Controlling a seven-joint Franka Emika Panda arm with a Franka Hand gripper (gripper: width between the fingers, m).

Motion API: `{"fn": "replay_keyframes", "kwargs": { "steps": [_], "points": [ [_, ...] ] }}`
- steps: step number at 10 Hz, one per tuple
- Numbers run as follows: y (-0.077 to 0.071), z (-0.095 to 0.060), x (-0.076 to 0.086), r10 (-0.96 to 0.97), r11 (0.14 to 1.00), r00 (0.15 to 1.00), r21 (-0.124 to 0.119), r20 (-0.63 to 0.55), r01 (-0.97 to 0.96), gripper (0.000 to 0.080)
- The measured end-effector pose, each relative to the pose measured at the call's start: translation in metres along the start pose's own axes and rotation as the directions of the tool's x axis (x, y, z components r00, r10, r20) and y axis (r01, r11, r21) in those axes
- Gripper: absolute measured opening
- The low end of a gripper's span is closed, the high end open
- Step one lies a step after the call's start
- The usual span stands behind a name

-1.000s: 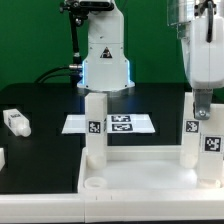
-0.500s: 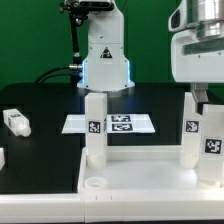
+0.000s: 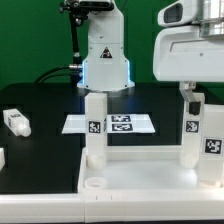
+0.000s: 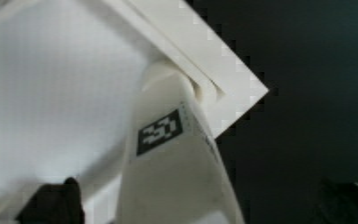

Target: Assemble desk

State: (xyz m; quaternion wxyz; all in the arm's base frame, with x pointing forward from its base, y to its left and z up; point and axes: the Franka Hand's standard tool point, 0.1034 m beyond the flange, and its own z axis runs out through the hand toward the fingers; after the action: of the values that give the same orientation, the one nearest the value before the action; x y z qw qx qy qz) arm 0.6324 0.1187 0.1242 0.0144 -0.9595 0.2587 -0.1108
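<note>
Level with where it was sitting a second ago, the gripper (image 3: 191, 99) is now hanging at the upper end of the front right leg, its jaws standing wide and clasping nothing. In the wrist view the dark fingertips (image 4: 51, 200) are showing well apart, either side of a square white post. Matte white plastic is making up the whole desk (image 3: 150, 170), which is lying on the black table (image 3: 40, 150) in the foreground. Its wide rectangular top (image 3: 130, 182) is carrying a raised rim and showing a round hole (image 3: 95, 184) at the near corner on the exterior view's left. Three square posts are standing upright on the top: the left leg (image 3: 95, 145), the rear right leg and, just beside it and nearer the camera, the front right leg (image 3: 212, 165). Each is wearing a square black-and-white tag (image 3: 94, 126) of blocky pattern. A fourth, loose leg (image 3: 15, 122) is lying flat on the table, well apart toward the exterior view's left. Behind the desk the marker board (image 3: 110, 124), thin and flat, is showing several such tags, and the glossy white robot base (image 3: 105, 55) is gleaming against a green backdrop (image 3: 30, 40).
</note>
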Motion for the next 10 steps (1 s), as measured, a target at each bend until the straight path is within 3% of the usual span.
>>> {"fn": "replay_keyframes", "kwargs": {
  "steps": [1, 2, 3, 5, 8, 10],
  "points": [
    [0.0012, 0.0007, 0.0006, -0.047, 0.999, 0.999, -0.001, 0.001, 0.047, 0.0649],
    [0.0015, 0.0006, 0.0011, -0.064, 0.998, 0.998, -0.005, -0.001, 0.064, 0.0526],
    [0.0019, 0.0007, 0.0015, -0.058, 0.998, 0.998, -0.006, -0.002, 0.058, 0.0526],
    [0.0025, 0.0007, 0.0019, -0.033, 0.999, 0.999, -0.007, -0.003, 0.033, 0.0284],
    [0.0047, 0.0011, 0.0024, 0.201, 0.980, 0.980, -0.010, 0.001, -0.201, 0.0285],
    [0.0062, 0.0017, 0.0059, 0.487, 0.873, 0.873, -0.048, 0.019, -0.486, 0.0285]
  ]
}}
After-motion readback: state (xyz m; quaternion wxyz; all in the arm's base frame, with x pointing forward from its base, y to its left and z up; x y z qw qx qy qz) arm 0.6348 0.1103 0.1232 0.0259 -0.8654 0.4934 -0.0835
